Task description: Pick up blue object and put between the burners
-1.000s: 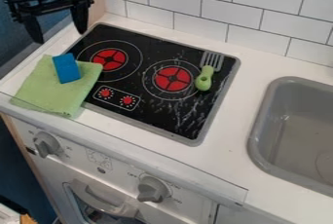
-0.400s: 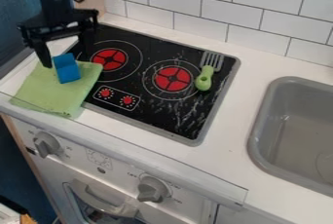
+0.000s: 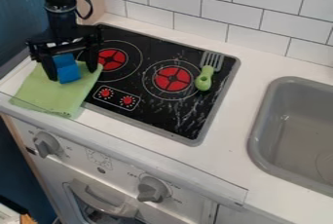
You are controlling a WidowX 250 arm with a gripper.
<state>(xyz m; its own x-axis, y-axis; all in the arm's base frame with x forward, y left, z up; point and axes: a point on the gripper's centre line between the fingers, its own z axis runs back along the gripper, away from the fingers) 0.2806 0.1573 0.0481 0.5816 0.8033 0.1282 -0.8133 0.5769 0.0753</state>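
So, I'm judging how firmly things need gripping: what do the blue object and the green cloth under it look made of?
The blue object could be foam or matte plastic; its blocky shape and dull, even surface leave that open. The green cloth looks like soft woven or microfibre fabric, with a matte finish, lying flat with slightly uneven edges.

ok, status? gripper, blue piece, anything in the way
Gripper open, fingers either side of blue piece. Blue piece on green cloth, not between burners. Green-handled utensil at right burner's far side from that gap.
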